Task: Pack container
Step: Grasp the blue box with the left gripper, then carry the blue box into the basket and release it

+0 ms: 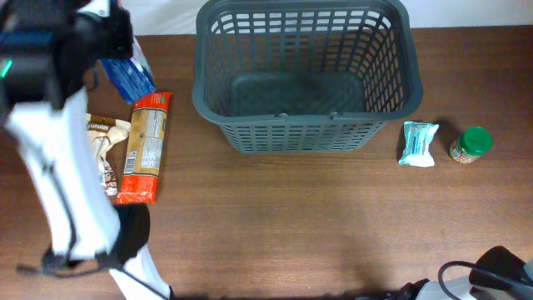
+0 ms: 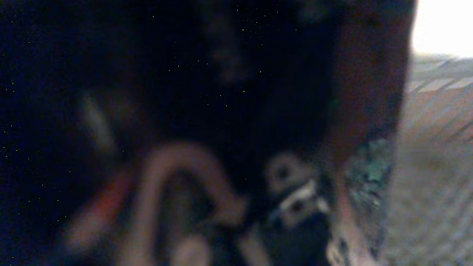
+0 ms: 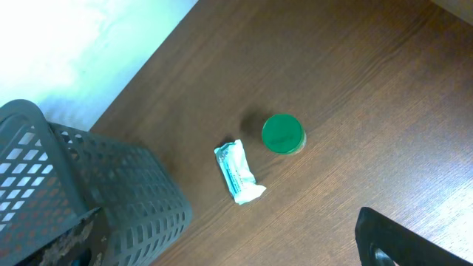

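Note:
The container (image 1: 304,129), a large dark grey slotted basket, stands at the far middle of the table with nothing showing inside; its corner also shows in the right wrist view (image 3: 111,199). My left gripper (image 1: 112,46) is raised at the far left, left of the basket, and seems shut on a blue packet (image 1: 131,78). The left wrist view is dark and blurred, with the basket's lattice (image 2: 443,111) at its right edge. My right gripper (image 3: 236,251) is open and empty, above bare table right of the basket.
An orange-red box (image 1: 146,148) and a brown-and-white bag (image 1: 106,150) lie at the left. A teal packet (image 1: 418,143) (image 3: 238,172) and a green-lidded jar (image 1: 472,144) (image 3: 282,134) lie right of the basket. My right arm (image 1: 500,273) is at the front right corner.

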Controlling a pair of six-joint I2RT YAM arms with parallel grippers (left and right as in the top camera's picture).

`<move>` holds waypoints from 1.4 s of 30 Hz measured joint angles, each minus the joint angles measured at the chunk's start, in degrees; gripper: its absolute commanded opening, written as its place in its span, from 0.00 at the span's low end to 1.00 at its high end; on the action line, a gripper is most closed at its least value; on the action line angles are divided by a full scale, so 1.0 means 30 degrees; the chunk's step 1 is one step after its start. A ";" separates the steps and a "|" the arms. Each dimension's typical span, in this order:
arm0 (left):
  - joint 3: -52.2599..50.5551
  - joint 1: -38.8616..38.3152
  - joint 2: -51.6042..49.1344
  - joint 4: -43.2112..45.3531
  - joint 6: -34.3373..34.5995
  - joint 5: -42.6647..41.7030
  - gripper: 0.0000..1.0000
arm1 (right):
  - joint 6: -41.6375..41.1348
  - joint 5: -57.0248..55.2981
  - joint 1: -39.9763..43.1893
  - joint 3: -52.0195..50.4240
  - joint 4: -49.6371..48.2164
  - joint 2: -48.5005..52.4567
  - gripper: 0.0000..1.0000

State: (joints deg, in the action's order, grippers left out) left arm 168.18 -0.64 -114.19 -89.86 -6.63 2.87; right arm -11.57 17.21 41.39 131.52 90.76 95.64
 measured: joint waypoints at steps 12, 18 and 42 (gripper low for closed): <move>0.0605 -0.8000 0.2470 0.1967 -1.3442 -0.1537 0.02 | -0.0015 -0.0007 0.0000 0.0000 0.0000 0.0000 0.99; -0.0969 -0.9770 -0.0277 0.2914 -1.7726 -0.2106 0.02 | -0.0007 -0.0007 0.0000 0.0000 -0.0007 0.0000 0.99; -0.5508 -1.0120 -0.9748 0.8706 -2.0648 0.3410 0.02 | -0.0007 -0.0007 0.0000 0.0000 -0.0007 0.0007 0.99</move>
State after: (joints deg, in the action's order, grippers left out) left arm 151.65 -31.00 -143.44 -63.75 -68.58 13.10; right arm -11.60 17.19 41.39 131.52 90.74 95.66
